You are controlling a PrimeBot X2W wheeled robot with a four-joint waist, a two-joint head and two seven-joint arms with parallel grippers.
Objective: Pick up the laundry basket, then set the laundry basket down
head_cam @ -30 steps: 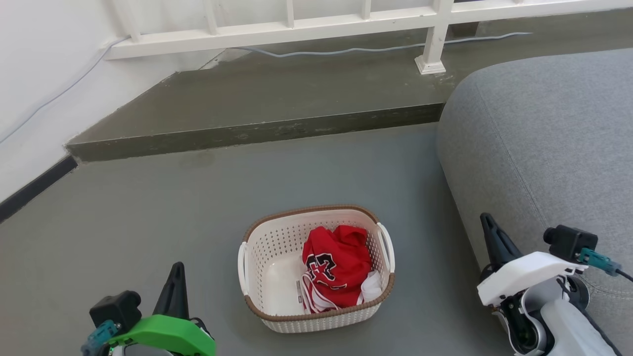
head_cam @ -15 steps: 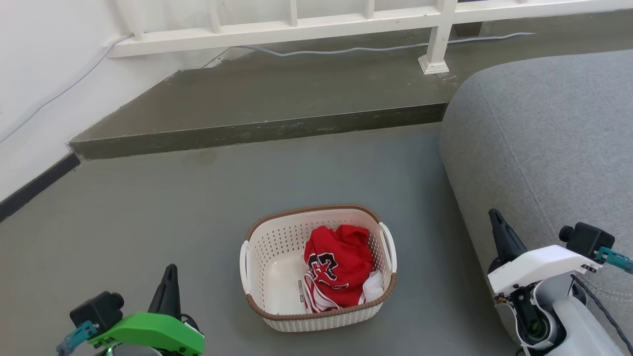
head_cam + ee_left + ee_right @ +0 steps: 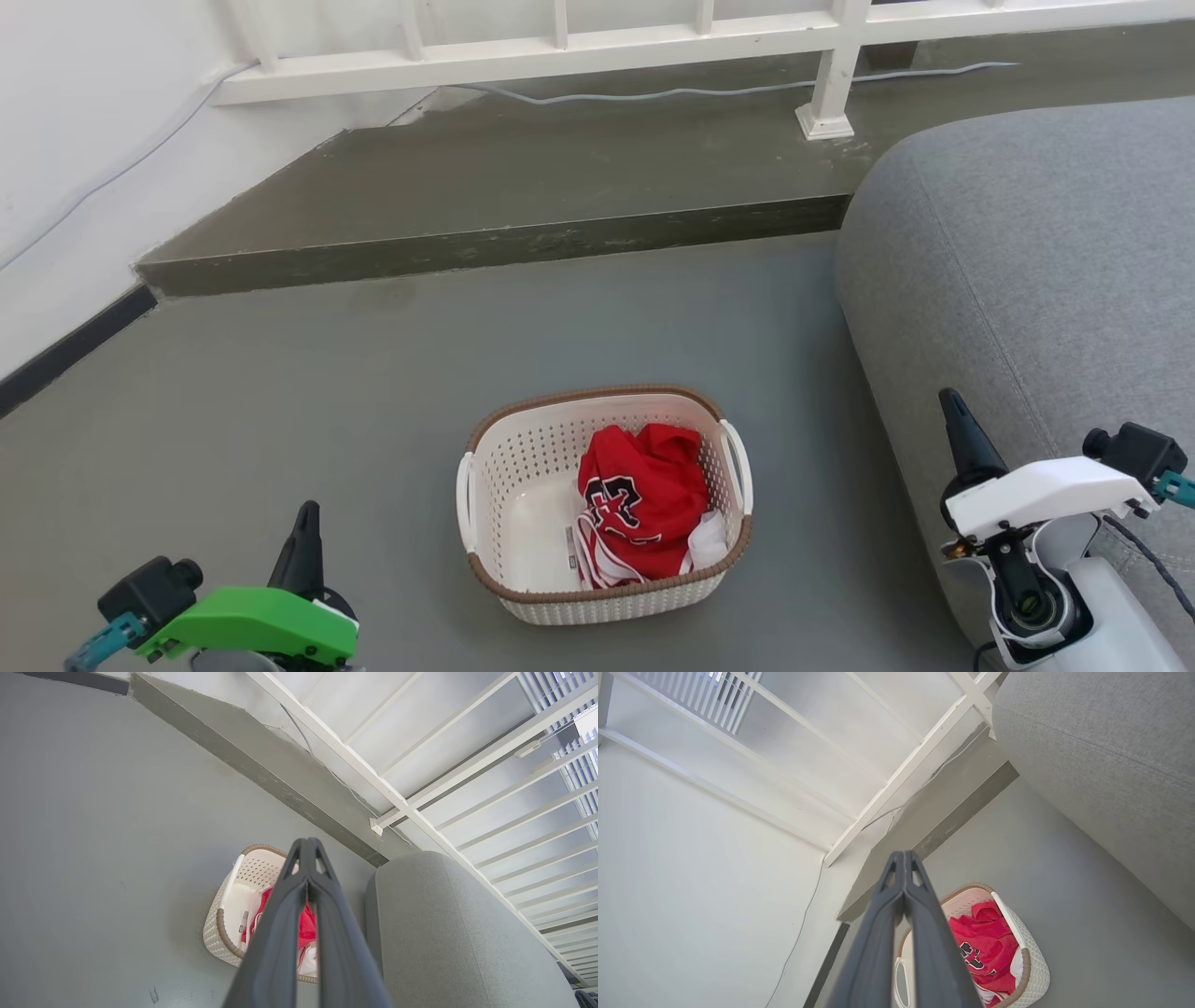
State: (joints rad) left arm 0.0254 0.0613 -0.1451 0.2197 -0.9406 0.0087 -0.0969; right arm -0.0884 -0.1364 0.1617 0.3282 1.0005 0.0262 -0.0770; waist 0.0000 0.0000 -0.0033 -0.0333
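Laundry basket point(image 3: 523, 448): stands upright on the floor point(image 3: 280, 392) in front of the robot, between the two grippers and well apart from both.
Handles: one white loop on the robot's left side point(image 3: 464, 490), one on the right point(image 3: 740, 467); nothing grips either.
Contents: a red garment point(image 3: 644, 499) with white trim, heaped in the right half; the left half of the bottom is bare.
Left gripper point(image 3: 304, 537): low at the left, fingers pressed together at the tips, carrying nothing.
Right gripper point(image 3: 962, 429): low at the right, fingers likewise pressed together, carrying nothing.
Task state: the basket rests on the floor with both grippers clear of it. This arrangement fits either a basket waiting to be lifted or one that has been lifted and set down again; the pictures do not settle which.
Surroundings: a grey sofa point(image 3: 1027, 261) to the right, a raised concrete step point(image 3: 485, 247) beyond the basket, a white railing point(image 3: 560, 51) on the step, and a cable point(image 3: 653, 93) along its base.
Obstruction: the sofa flank stands just beside the right gripper and near the right handle, so room on that side is judged tight. The step lies well apart.
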